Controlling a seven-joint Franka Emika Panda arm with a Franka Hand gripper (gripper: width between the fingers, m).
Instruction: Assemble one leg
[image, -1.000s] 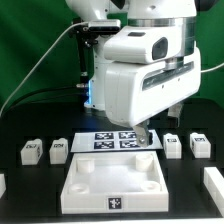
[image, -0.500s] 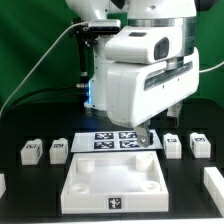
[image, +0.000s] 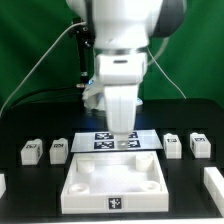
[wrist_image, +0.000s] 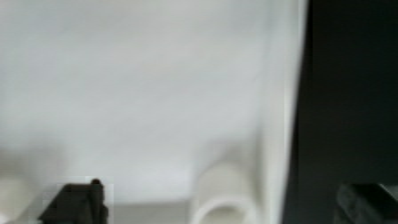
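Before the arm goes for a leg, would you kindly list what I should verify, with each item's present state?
1. Gripper open: ok; the fingers stand far apart in the wrist view.
2. Nothing held: ok; only the white square top and the black table show between the fingers.
3. Legs free to take: ok; the left leg and the right leg stand loose on the table beside the marker board.
4. Gripper above a leg: not ok; it hangs over the edge of the square top.
5. Square top lying flat with its hollow side up: ok.
6. Which way each leg's mating end faces: cannot tell; too small.
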